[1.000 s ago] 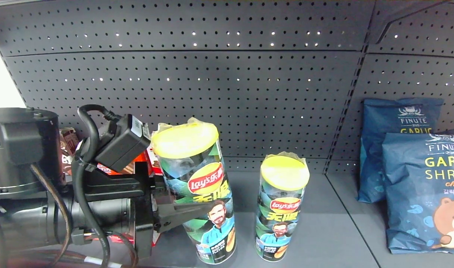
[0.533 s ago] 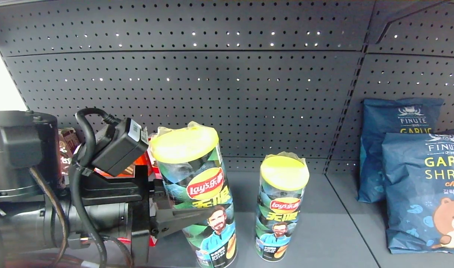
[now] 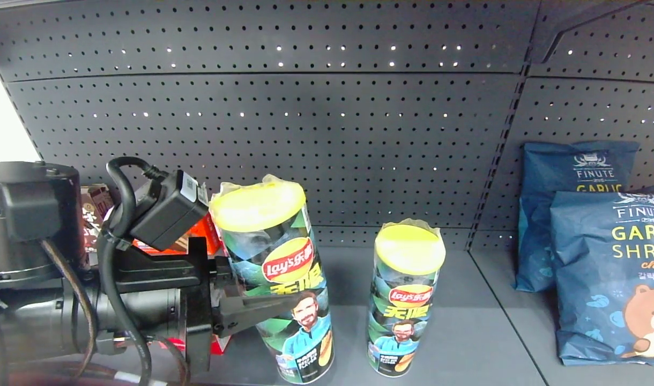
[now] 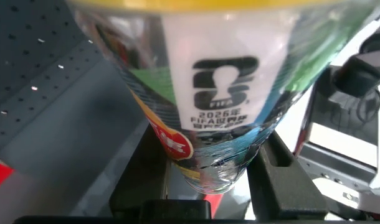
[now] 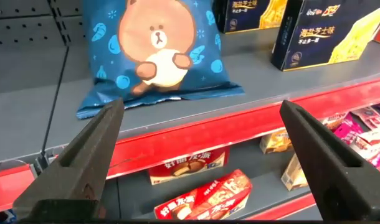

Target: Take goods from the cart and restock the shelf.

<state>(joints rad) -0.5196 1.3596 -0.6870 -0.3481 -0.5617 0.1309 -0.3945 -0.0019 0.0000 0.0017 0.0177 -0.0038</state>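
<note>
One tilted chip can (image 3: 276,268) sits clamped by left gripper (image 3: 273,308) fingers beside the shelved can (image 3: 407,300). Placing seems underway; next, straighten, lower, release. Right gripper (image 5: 202,155) fingers gape wide.

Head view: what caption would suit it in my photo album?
The left gripper holds a tilted chip canister at the grey shelf, beside a second canister standing upright and blue shrimp chip bags.

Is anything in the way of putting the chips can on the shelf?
Nothing visible is. The left tool grips the tall yellow-lidded chip can, tilted, by a bare patch of grey metal shelf. The second yellow-lidded can stands apart on its right; red boxes sit behind.
</note>
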